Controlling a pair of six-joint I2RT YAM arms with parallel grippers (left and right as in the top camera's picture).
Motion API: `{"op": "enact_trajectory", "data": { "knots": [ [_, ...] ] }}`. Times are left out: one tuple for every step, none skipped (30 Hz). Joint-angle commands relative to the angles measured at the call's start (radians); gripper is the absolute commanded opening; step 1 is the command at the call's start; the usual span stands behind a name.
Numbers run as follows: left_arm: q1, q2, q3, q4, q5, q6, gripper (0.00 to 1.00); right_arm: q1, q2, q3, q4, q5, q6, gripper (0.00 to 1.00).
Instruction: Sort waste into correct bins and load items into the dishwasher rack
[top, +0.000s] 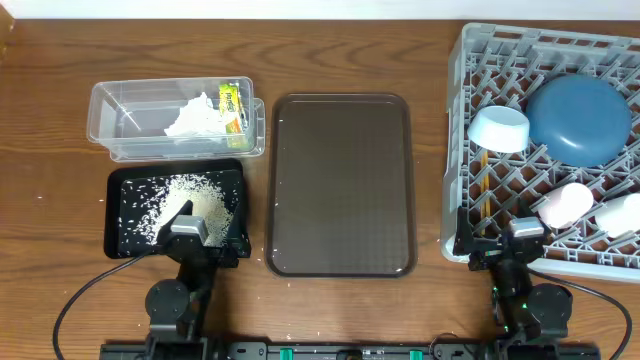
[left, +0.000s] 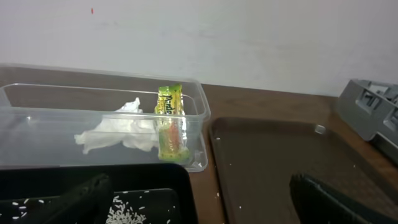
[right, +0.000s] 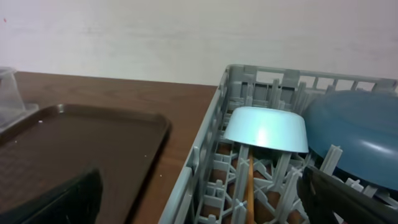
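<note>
The clear tub (top: 110, 110) holds the crumpled white tissue (top: 195, 118) and the yellow-green snack wrapper (top: 233, 106); both show in the left wrist view (left: 118, 130) (left: 171, 124). The black tray (top: 118, 235) holds loose white rice (top: 170, 200). The grey dishwasher rack (top: 460, 60) holds the blue bowl (top: 580, 118), white bowl (top: 499, 128), pink cup (top: 565, 204), whitish cup (top: 620, 214) and chopsticks (top: 482, 195). My left gripper (top: 190, 232) is open and empty at the black tray's near edge. My right gripper (top: 520, 240) is open and empty at the rack's near edge.
A large brown serving tray (top: 340, 185) lies between the bins and the rack. A few stray rice grains lie on the wooden table (top: 40, 150) beside the trays. The rack's front wall stands below and behind my right gripper's fingertips.
</note>
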Motion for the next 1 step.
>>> {"op": "enact_trajectory", "data": {
  "knots": [
    [0.001, -0.006, -0.011, -0.043, 0.008, 0.017, 0.93, 0.008, -0.006, -0.002, -0.004, 0.01, -0.01, 0.99]
  ]
}}
